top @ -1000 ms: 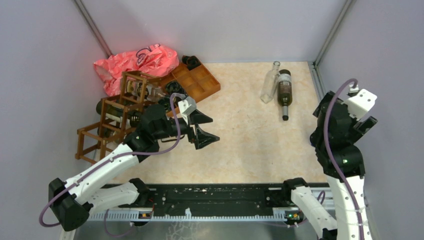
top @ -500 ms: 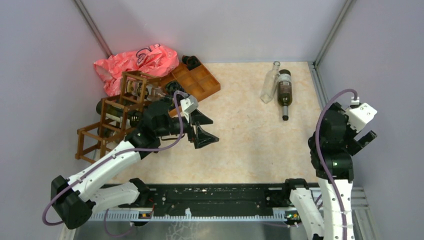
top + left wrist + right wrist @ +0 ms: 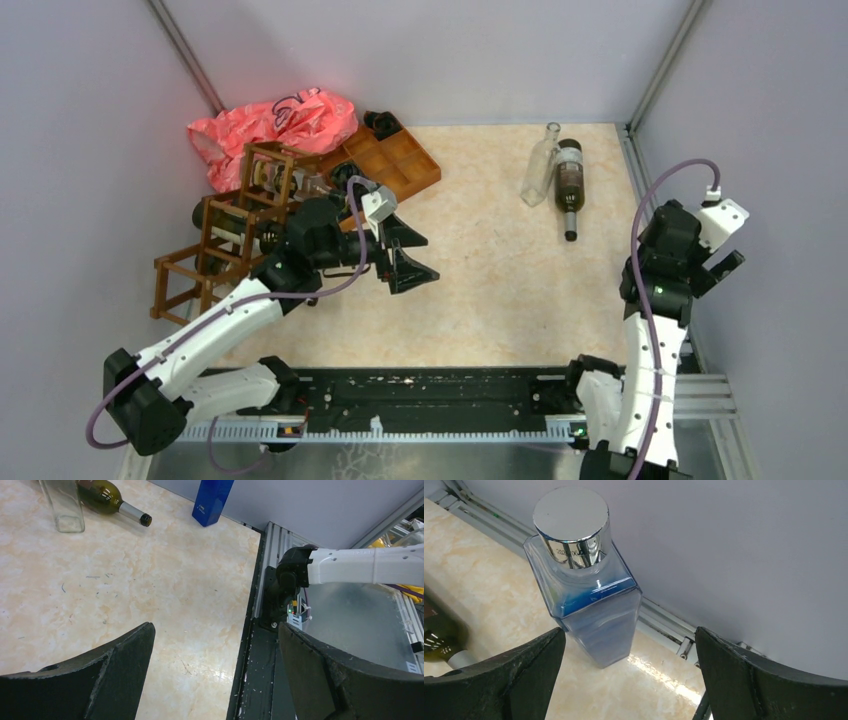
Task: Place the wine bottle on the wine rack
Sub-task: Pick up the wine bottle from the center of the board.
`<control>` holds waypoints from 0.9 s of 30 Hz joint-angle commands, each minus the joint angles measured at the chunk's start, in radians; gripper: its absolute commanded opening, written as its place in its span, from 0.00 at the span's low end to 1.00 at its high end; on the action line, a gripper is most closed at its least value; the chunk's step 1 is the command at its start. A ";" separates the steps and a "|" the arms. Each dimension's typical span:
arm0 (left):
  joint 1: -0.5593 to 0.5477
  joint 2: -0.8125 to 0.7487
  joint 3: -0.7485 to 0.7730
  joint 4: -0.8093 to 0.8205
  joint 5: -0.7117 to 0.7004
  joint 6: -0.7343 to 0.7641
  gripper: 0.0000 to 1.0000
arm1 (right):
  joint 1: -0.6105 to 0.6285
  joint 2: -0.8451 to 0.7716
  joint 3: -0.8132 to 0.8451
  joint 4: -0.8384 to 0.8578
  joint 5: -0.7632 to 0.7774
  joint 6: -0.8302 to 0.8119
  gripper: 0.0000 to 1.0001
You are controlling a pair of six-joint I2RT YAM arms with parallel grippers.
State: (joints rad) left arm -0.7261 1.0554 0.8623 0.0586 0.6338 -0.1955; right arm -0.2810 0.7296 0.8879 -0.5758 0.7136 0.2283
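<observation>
Well beyond left gripper (image 3: pixel 420 256), wine bottle (image 3: pixel 568 182), seemingly capped

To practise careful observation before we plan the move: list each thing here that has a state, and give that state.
Left gripper, open, empty.
Right gripper, open, empty.
Dark bottle, lying on the table.
Clear bottle, lying beside the dark one.
Blue bottle, upright, capped.
Rack, standing, bottles in it.
Bag, crumpled.
</observation>
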 commanded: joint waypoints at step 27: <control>0.005 -0.112 -0.034 0.051 0.022 -0.099 0.99 | -0.081 0.037 -0.297 0.614 -0.208 -0.224 0.31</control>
State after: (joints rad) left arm -0.7261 0.9733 0.8482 0.0898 0.6548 -0.2916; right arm -0.3561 0.7967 0.6029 -0.0299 0.5190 0.0399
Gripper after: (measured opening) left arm 0.987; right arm 0.545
